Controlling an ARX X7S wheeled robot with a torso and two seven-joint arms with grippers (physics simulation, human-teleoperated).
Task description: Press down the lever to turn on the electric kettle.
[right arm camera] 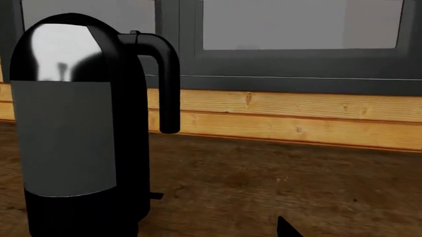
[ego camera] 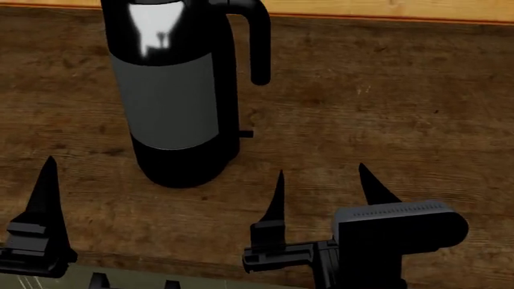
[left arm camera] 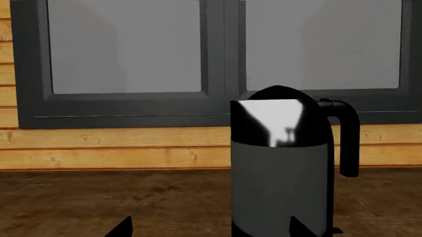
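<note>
Lever (ego camera: 247,133): small stub low on kettle (ego camera: 173,102) right side, untouched. Kettle upright, far left on wood surface (ego camera: 386,120). Right gripper (ego camera: 321,183) near, fingers wide, empty. Approach step; next: fingertip above lever, push down.

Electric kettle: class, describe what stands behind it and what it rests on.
Behind the electric kettle are a plank wall and a dark-framed window. It rests on a wooden table. The kettle's body hides the wall directly behind it and the tabletop beneath its base.
</note>
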